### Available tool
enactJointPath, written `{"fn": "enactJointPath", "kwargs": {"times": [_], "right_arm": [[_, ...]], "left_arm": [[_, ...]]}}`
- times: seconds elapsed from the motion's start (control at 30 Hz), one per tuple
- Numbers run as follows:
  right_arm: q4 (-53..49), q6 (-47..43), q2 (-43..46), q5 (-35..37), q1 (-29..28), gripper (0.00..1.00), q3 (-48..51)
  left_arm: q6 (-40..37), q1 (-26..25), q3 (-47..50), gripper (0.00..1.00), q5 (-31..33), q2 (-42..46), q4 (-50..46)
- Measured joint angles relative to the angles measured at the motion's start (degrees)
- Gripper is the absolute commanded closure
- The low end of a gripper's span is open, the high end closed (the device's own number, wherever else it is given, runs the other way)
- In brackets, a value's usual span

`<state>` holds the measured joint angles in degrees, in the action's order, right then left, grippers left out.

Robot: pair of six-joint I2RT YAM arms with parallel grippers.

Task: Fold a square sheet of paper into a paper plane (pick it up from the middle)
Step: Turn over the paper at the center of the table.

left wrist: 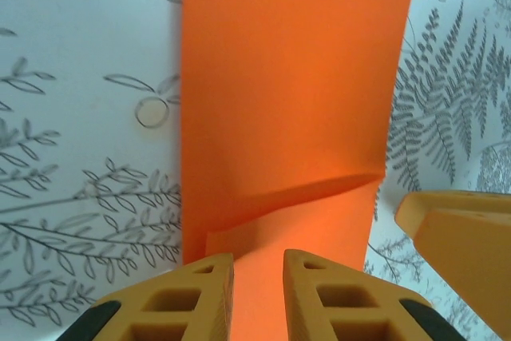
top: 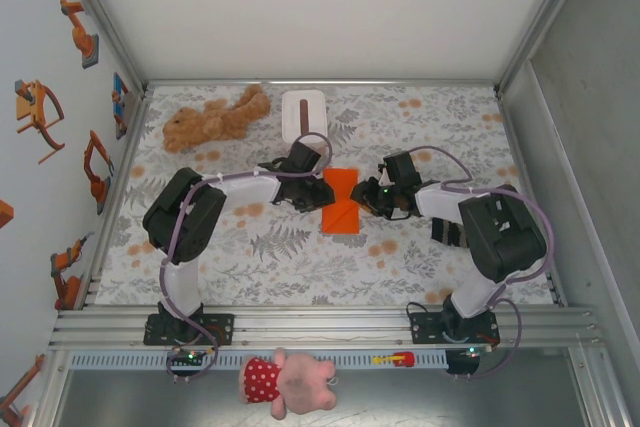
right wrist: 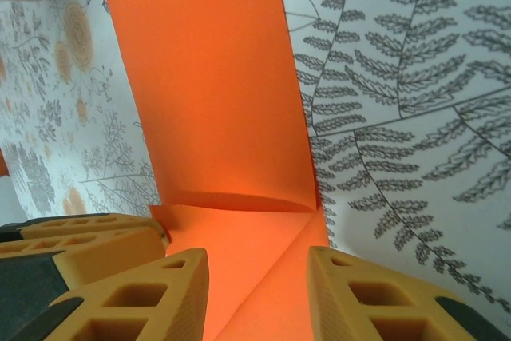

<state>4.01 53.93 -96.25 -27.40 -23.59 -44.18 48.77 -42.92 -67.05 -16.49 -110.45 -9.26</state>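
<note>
Reaching inward from left and right with elbows bent, wrists low over the part-folded square sheet of paper (top: 341, 202) lying mid-table, left gripper (left wrist: 258, 265) narrowly parted, right gripper (right wrist: 257, 257) parted wider.

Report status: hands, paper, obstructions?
Left hand and right hand open, flanking orange sheet. Sheet creased, on table. Tissue box, teddy bear beyond, apart.

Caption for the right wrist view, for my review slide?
Right gripper, jaws apart, poised over the creased orange paper on the fern-print table.
</note>
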Motion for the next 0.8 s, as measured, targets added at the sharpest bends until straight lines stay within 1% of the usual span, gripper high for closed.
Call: {"fn": "enactJointPath", "kwargs": {"times": [0.2, 0.57, 0.8], "right_arm": [[2.27, 2.12, -1.20, -0.35, 0.00, 0.65, 0.00], [4.59, 5.92, -2.95, -0.63, 0.00, 0.66, 0.98], [5.60, 6.56, -3.67, -1.62, 0.00, 0.73, 0.98]], "left_arm": [[3.37, 0.74, 0.00, 0.74, 0.48, -0.48, 0.48], [8.26, 0.52, 0.04, 0.75, 1.62, -1.40, -0.44], [9.51, 0.52, 0.04, 0.76, 1.77, -1.40, -0.55]]}}
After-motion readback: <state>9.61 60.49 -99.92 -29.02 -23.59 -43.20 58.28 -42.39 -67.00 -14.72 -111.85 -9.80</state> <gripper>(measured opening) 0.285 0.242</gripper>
